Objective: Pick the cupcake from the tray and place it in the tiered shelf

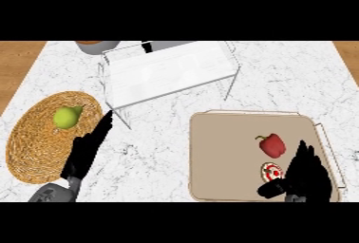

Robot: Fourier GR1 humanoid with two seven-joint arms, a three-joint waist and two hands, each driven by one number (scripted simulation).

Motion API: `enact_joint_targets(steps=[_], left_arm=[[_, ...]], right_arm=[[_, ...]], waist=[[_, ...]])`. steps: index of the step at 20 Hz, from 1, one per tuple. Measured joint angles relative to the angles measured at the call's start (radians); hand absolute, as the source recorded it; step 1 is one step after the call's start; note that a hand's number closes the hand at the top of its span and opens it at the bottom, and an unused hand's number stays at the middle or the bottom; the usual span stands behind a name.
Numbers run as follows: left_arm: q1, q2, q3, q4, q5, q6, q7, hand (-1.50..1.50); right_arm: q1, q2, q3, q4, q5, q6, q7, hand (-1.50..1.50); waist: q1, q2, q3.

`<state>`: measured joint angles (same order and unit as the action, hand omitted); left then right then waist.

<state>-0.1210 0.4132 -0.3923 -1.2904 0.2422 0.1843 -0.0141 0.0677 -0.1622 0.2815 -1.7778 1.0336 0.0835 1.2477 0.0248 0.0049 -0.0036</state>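
Tiered shelf [168,71] well beyond the right hand. Tray [224,142] under right hand [305,178]: fingers relaxed, holding nothing. Cupcake [270,172] on the tray, just left of that hand, touching its thumb. Left hand [88,152]: fingers straight, empty.

Marble, wicker and thin metal

The counter [175,142] is white veined marble with wood showing at both side edges; the mat [35,142] is rough woven wicker, the shelf [168,71] smooth white on thin metal legs, the tray [224,152] matt beige.
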Motion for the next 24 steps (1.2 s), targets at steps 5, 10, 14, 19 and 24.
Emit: enact_joint_targets(steps=[5,10,14,19,24], left_arm=[[0.018,-0.002,0.006,-0.011,-0.004,-0.002,0.001,0.0],[0.043,-0.006,0.013,-0.006,-0.011,-0.009,-0.019,0.0],[0.042,-0.003,0.026,-0.017,-0.015,-0.014,-0.009,0.0],[0.055,0.009,0.045,-0.04,-0.013,-0.032,0.002,0.0],[0.06,0.0,0.061,-0.038,-0.025,-0.039,0.001,0.0]], right_arm=[[-0.03,0.096,-0.02,0.06,0.086,0.044,-0.001,-1.5],[-0.06,0.136,-0.046,0.094,0.121,0.084,-0.007,-1.5],[-0.07,0.147,-0.066,0.118,0.134,0.105,-0.021,-1.5],[-0.072,0.152,-0.098,0.148,0.133,0.112,-0.04,-1.5],[-0.067,0.156,-0.117,0.177,0.125,0.105,-0.065,1.5]], waist=[[-0.009,-0.003,0.001],[-0.015,-0.004,0.002],[-0.018,-0.004,0.003],[-0.02,-0.005,0.003],[-0.021,-0.006,0.002]])
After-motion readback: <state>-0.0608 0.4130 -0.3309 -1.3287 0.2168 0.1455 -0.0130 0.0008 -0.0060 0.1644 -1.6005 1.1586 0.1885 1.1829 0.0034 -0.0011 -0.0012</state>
